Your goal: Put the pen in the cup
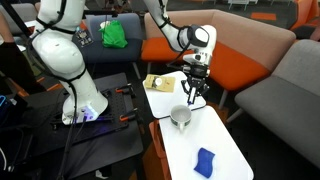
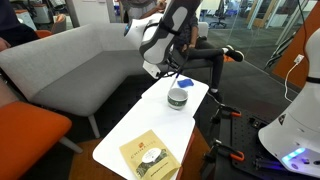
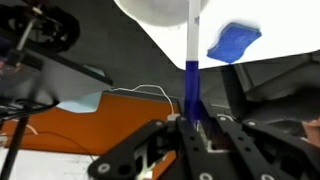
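sofa (image 2: 70, 60): grey, orange cushions (image 1: 245, 62) | table (image 2: 150, 115): white, low | rear: glass partitions (image 2: 250, 15)

desk (image 1: 225, 140): white, centre to lower right | cup (image 1: 180, 117): upright, mid-desk | blue cloth (image 1: 205, 161): lower end, apart from cup | yellowish packet (image 1: 160, 83): upper end

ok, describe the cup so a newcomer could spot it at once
Find the long white table by the orange sofa; around its middle, near the jaws holding the pen, stands the cup. It is the only round, white thing there: the blue cloth and the yellowish packet lie flat.
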You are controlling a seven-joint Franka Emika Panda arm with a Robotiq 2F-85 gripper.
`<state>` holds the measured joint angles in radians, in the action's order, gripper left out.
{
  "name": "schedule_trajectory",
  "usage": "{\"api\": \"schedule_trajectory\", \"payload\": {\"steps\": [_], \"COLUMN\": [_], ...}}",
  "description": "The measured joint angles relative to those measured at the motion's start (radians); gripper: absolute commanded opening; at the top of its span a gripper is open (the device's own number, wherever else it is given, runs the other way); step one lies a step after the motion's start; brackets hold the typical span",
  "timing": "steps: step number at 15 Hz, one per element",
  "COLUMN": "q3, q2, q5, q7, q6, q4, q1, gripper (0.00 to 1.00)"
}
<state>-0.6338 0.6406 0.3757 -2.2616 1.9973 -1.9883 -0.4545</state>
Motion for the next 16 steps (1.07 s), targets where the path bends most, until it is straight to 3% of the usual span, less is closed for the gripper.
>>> {"api": "schedule_trajectory", "payload": {"steps": [3,7,11,16], "q3": [0.106,0.236,0.288,0.345], "q2": [-0.035,-0.024,0.043,0.105], "q5": [0.018,0.019,0.019,0.01], "q7": [-0.082,-0.142,-0.161,-0.156], "q6": [-0.154,-0.184,-0.184,-0.195], "q4": [0.025,0.068,0.14,0.192], "q1": [0.052,0.202,0.324,0.372], "gripper": [0.05,0.05,0.05,0.05]}}
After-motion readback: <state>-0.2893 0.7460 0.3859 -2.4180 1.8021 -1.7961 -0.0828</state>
